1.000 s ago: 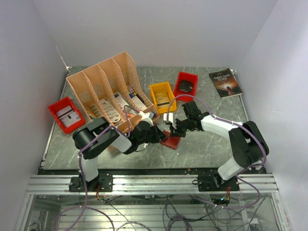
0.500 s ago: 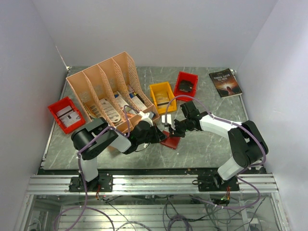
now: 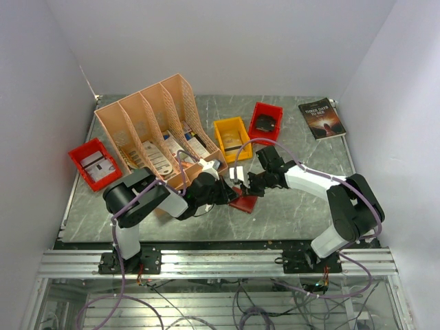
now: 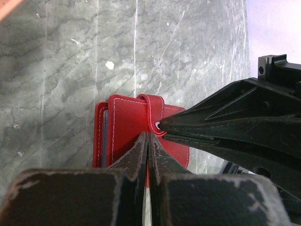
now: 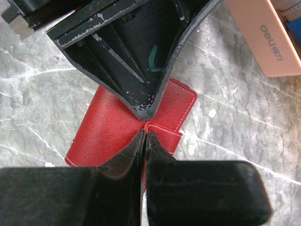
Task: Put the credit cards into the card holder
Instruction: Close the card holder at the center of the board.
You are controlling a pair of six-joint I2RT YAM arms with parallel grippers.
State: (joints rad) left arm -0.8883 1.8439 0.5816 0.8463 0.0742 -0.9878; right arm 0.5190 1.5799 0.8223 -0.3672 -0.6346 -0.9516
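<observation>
The card holder (image 3: 245, 202) is a flat red wallet lying closed on the marble table, between the two arms. Its strap (image 4: 151, 107) with a metal stud folds over one edge. My left gripper (image 4: 148, 135) is shut, its tips pressed on the red cover (image 5: 106, 129). My right gripper (image 5: 145, 134) is also shut, its tips meeting the strap's end (image 5: 165, 137) at the stud. The two grippers' tips nearly touch. A small pale part of my right arm sits just behind the holder. Card-like pieces lie in the yellow bin (image 3: 232, 138). A grey edge (image 4: 105, 137) shows inside the holder's fold.
A peach file rack (image 3: 152, 124) with leaflets stands behind the left arm. One red bin (image 3: 94, 163) is at the far left and another (image 3: 266, 122) beside the yellow one. A dark book (image 3: 322, 117) lies at the back right.
My right gripper has turned slightly. The left arm and the card holder have stayed where they were.
</observation>
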